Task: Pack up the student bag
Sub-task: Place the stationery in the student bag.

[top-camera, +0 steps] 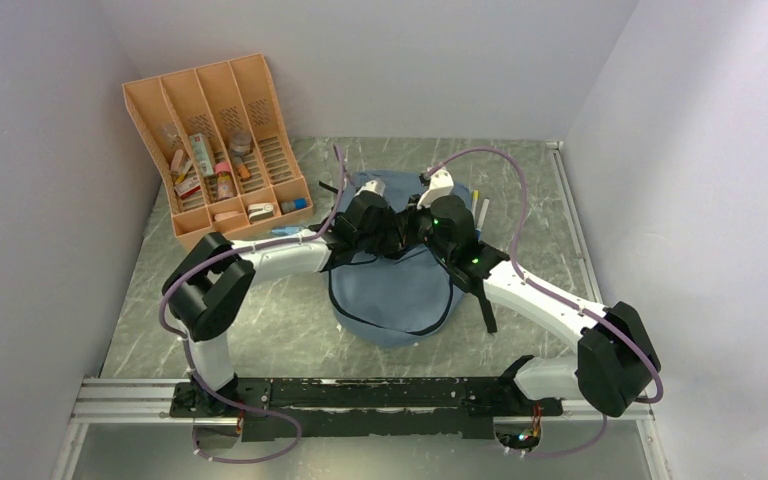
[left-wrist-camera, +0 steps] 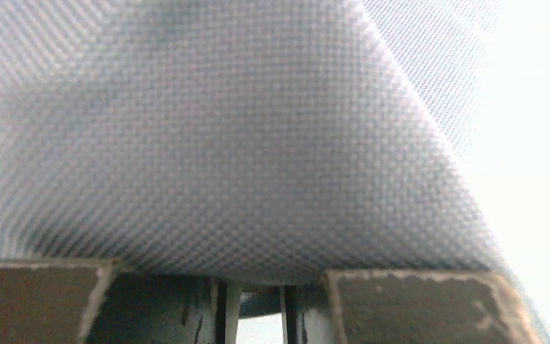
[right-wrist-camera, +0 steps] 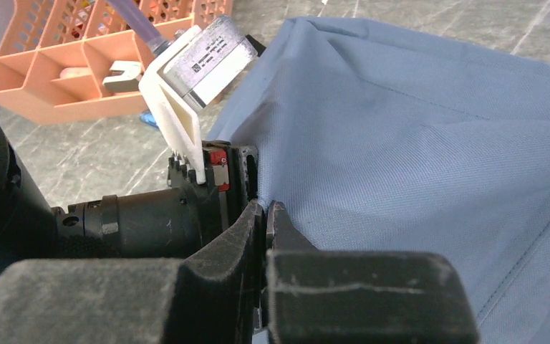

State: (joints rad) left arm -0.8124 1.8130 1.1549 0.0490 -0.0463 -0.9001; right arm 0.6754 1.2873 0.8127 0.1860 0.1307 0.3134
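The grey-blue student bag [top-camera: 395,295] lies in the middle of the table, its upper end under both grippers. It fills the left wrist view [left-wrist-camera: 258,143] and the right of the right wrist view [right-wrist-camera: 415,143]. My right gripper [top-camera: 418,228] [right-wrist-camera: 265,208] is shut, and its tips pinch the bag's fabric edge. My left gripper [top-camera: 400,232] [left-wrist-camera: 258,294] meets the same edge from the left. Bag fabric lies over its fingers [left-wrist-camera: 415,301], which stand a little apart. Their tips are hidden. The bag's inside does not show.
An orange slotted organizer [top-camera: 215,140] [right-wrist-camera: 57,79] with several small items stands at the back left. A few pens [top-camera: 480,205] lie just right of the bag's top. Grey walls close in on both sides and the back.
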